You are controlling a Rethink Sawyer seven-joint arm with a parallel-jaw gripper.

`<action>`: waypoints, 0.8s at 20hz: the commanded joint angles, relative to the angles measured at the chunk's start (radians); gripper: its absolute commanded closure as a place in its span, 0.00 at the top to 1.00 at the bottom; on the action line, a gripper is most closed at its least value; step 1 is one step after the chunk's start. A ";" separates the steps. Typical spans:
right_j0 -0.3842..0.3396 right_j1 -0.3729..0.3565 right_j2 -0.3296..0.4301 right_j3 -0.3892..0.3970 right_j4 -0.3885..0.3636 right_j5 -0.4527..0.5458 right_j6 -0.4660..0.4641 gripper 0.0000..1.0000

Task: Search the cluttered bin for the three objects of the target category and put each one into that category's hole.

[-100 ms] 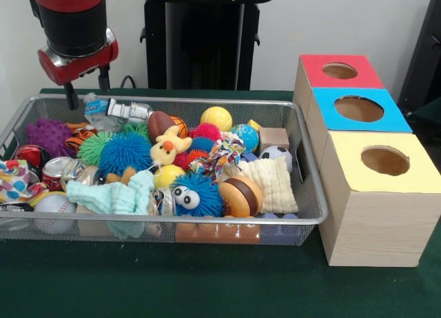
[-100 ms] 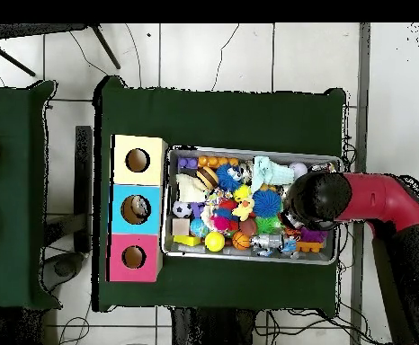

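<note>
Front view: bright, even, diffuse illumination; no hard shadows. Soft shadow under wire bin (image 1: 303, 221) on green table cloth (image 1: 172, 283). Faint sheen on red arm housing (image 1: 72, 59) and on shiny balls. Focus slightly soft overall; bin mesh detail smeared. Overhead view: floor tiles (image 2: 249, 54) near overexposed, cloth dark, toys in bin small and indistinct.

Wire bin (image 1: 313, 214) packed with mixed toys; three-hole box (image 1: 372, 173) alongside.
Fingers (image 1: 87, 90) hang over the bin's corner; red, blue and yellow holes lie well apart from them.
</note>
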 commanded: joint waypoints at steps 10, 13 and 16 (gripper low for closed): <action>0.008 0.081 0.039 -0.028 -0.064 0.028 -0.241 1.00; 0.006 0.092 0.034 -0.034 -0.078 0.020 -0.246 1.00; 0.009 0.097 0.028 -0.043 -0.088 0.025 -0.249 1.00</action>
